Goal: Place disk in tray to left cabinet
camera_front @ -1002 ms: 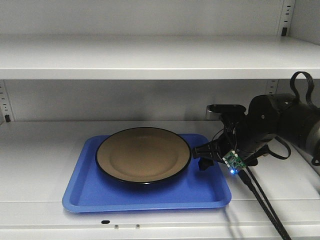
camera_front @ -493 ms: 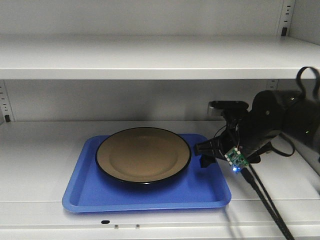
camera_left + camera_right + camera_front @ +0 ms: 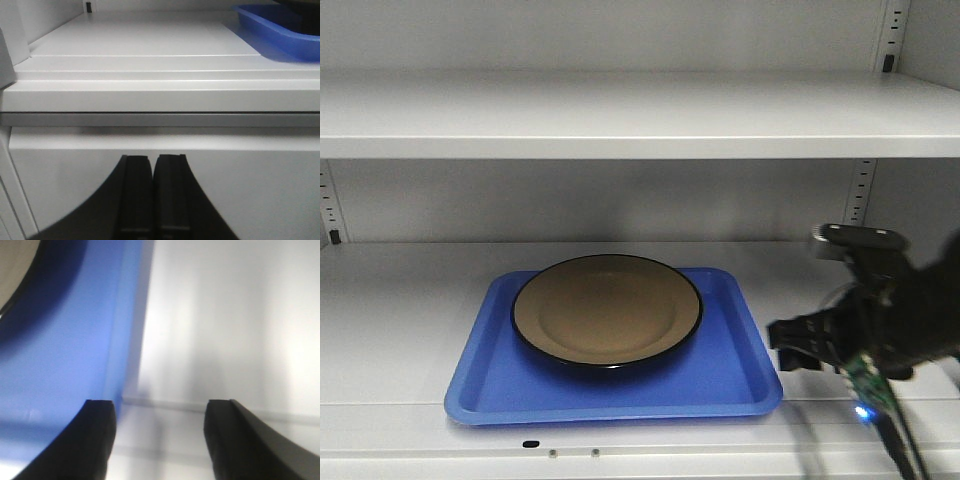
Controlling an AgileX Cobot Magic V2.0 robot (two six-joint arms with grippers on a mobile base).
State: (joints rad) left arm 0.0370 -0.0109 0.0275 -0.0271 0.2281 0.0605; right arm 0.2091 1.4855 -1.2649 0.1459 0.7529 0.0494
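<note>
White shelf point(image 3: 410, 290) of the left cabinet point(image 3: 620, 110) is carrying tray point(image 3: 500, 385) and disk point(image 3: 605, 310); I'm clearing my right gripper point(image 3: 159, 437), jaws spread empty, straight outward; left gripper point(image 3: 152, 192) sitting closed

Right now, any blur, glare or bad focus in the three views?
Front view: right claw and its arm are motion-smeared; disk and tray sharp, soft sheen on the disk. Right wrist view: soft throughout, the shelf washed out near white, tray edge blurred. Left wrist view: left claw fingers dark and close, shelf lip clear, far tray corner soft.
</note>
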